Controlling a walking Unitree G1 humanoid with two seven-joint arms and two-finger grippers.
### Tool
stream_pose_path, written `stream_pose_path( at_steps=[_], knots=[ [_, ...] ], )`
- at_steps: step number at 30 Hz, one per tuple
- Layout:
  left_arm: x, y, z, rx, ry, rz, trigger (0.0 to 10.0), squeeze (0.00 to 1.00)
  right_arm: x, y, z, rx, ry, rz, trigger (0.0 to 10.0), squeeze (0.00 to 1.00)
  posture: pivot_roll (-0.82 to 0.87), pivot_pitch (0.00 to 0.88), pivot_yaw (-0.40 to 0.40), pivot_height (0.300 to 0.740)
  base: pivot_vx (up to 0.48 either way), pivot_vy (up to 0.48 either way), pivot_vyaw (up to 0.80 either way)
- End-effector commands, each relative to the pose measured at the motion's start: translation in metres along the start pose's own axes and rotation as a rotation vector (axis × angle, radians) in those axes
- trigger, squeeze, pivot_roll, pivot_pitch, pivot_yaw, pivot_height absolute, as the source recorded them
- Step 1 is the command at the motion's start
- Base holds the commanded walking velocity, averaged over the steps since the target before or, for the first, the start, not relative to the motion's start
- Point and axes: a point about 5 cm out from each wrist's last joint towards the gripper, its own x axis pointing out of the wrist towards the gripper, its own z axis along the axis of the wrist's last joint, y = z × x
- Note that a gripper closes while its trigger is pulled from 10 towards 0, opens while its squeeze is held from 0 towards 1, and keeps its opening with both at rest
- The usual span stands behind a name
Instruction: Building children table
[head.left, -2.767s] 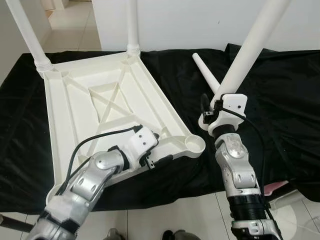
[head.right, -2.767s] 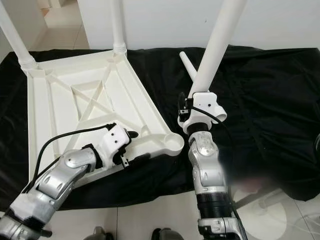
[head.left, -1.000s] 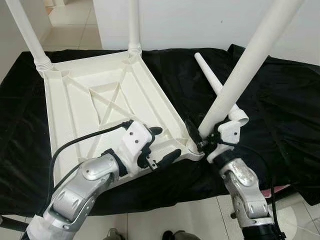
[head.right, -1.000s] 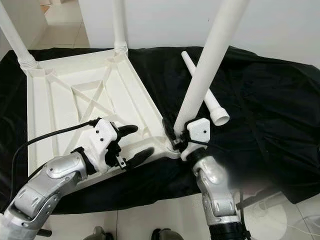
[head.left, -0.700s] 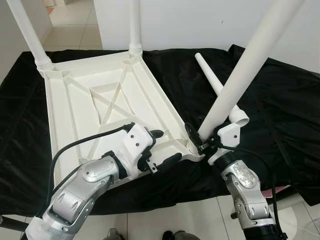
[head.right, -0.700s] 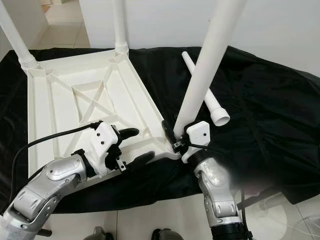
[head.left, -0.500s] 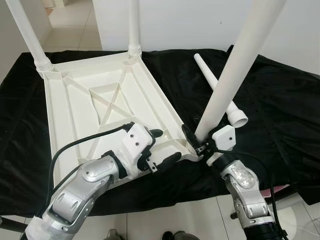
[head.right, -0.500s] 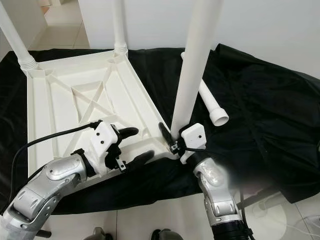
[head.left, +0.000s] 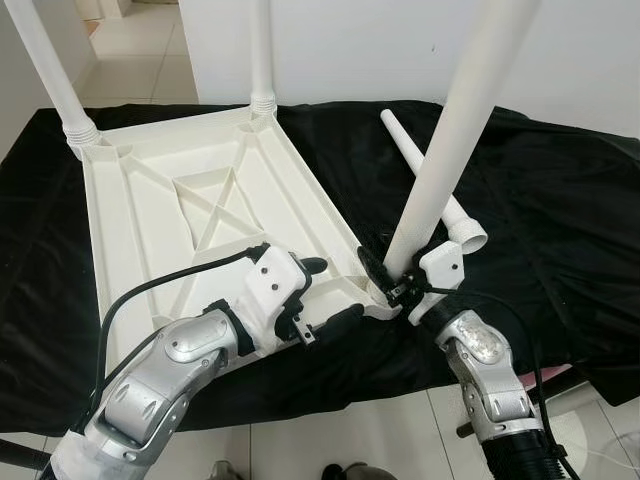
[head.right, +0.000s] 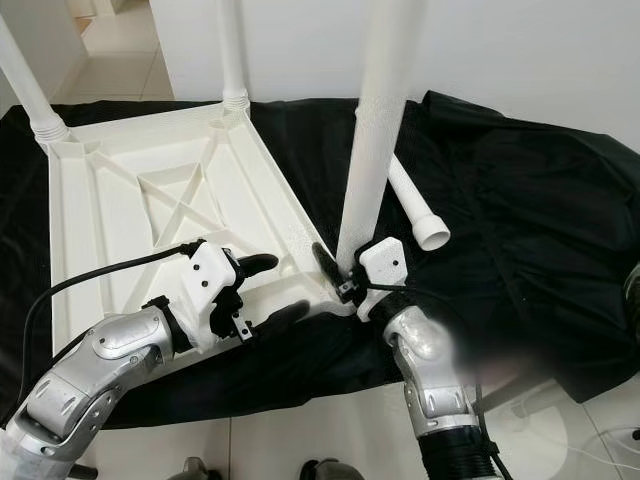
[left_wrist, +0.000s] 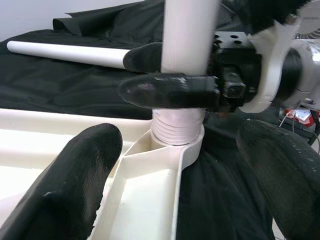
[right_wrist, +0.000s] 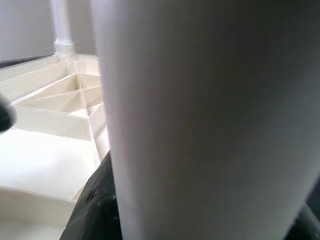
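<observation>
A white plastic tabletop (head.left: 130, 230) lies upside down on a black cloth, with one white leg (head.left: 50, 70) upright at its far left corner and another (head.left: 262, 50) at its far right corner. My right gripper (head.left: 395, 275) is shut on a third leg (head.left: 450, 130) low down. That leg's threaded end (left_wrist: 177, 125) sits in the near right corner socket (left_wrist: 186, 150), and the leg leans slightly right. My left gripper (head.left: 328, 290) is open at the tabletop's near edge beside that corner, one finger (left_wrist: 75, 185) over the tabletop and the other off its edge. A fourth leg (head.left: 400, 135) lies loose on the cloth behind.
The black cloth (head.left: 560, 220) covers a low surface and hangs over its front edge. Pale tiled floor (head.left: 330, 440) runs along the near side, with a white wall (head.left: 350, 50) behind. A black cable (head.left: 150, 290) loops from my left wrist over the tabletop.
My right gripper has carried the third leg left from beside the table to the near right corner socket and stood it more upright. My left gripper has stayed at the near edge.
</observation>
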Motion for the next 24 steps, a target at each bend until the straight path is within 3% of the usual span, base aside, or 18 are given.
stream_pose_path(
  at_steps=[1,16,20,24],
  knots=[
    [0.002,-0.006,0.003,0.007,-0.014,-0.074,10.0,0.0,-0.005,0.001,-0.025,0.085,0.136,-0.034,10.0,0.0,-0.02,0.126,-0.03,0.74,0.0,0.0,0.0],
    [0.001,-0.006,0.003,0.007,-0.013,-0.073,10.0,0.0,-0.007,0.002,-0.033,0.103,0.182,-0.067,10.0,0.0,-0.02,0.121,-0.036,0.74,0.0,0.0,0.0],
    [0.001,-0.006,0.003,0.01,-0.013,-0.072,10.0,0.0,-0.009,0.0,-0.037,0.156,0.205,-0.131,10.0,0.0,-0.02,0.116,-0.04,0.74,0.0,0.0,0.0],
    [0.001,-0.007,0.003,0.01,-0.013,-0.072,10.0,0.0,-0.012,-0.002,-0.038,0.142,0.205,-0.233,10.0,0.0,-0.02,0.114,-0.042,0.74,0.0,0.0,0.0]
  ],
)
